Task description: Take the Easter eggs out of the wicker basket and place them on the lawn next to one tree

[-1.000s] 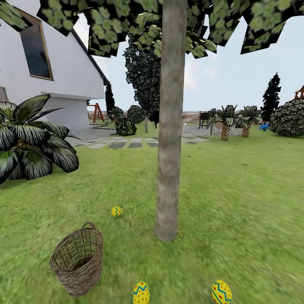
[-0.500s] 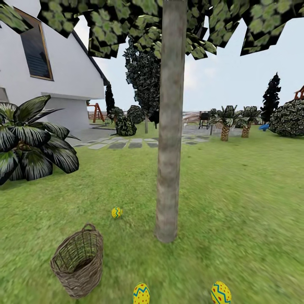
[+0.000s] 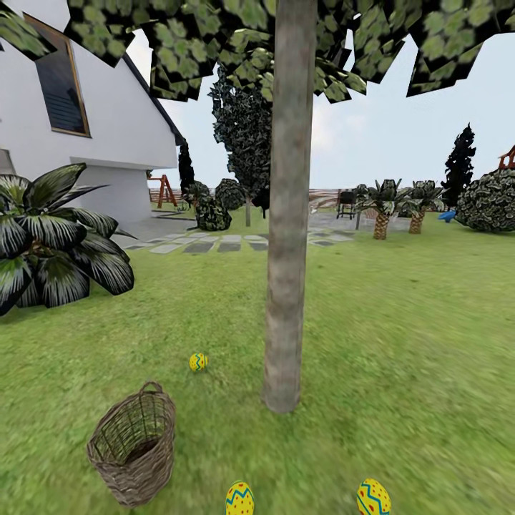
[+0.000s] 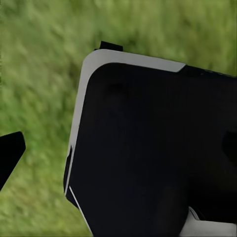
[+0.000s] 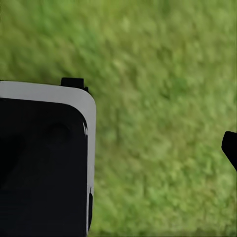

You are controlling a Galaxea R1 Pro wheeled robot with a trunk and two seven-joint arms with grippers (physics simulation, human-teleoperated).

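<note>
The tree (image 3: pixel 286 250) rises from the lawn (image 3: pixel 415 322) at the middle of the head view. One Easter egg (image 3: pixel 198 362) lies left of its foot. Two more, an egg (image 3: pixel 239 498) and an egg (image 3: pixel 373 498), lie nearer me at the bottom edge. The wicker basket (image 3: pixel 134 447) stands tilted on the grass at lower left, and what I see of its inside holds no egg. A dark fingertip (image 4: pixel 9 154) of my left gripper hangs over grass, as does a fingertip (image 5: pixel 230 148) of my right one. Nothing is between the fingers.
A broad-leaved plant (image 3: pixel 50 243) and a white house (image 3: pixel 93 136) stand at the left. Grey paving slabs (image 3: pixel 207 244) run behind the tree. Short palms (image 3: pixel 383 207) and a round bush (image 3: pixel 490 200) are far right. My dark base (image 4: pixel 158 148) shows beside the left gripper.
The whole head picture has slid down a little, so the camera moved. Eggs, basket and tree keep their places relative to one another.
</note>
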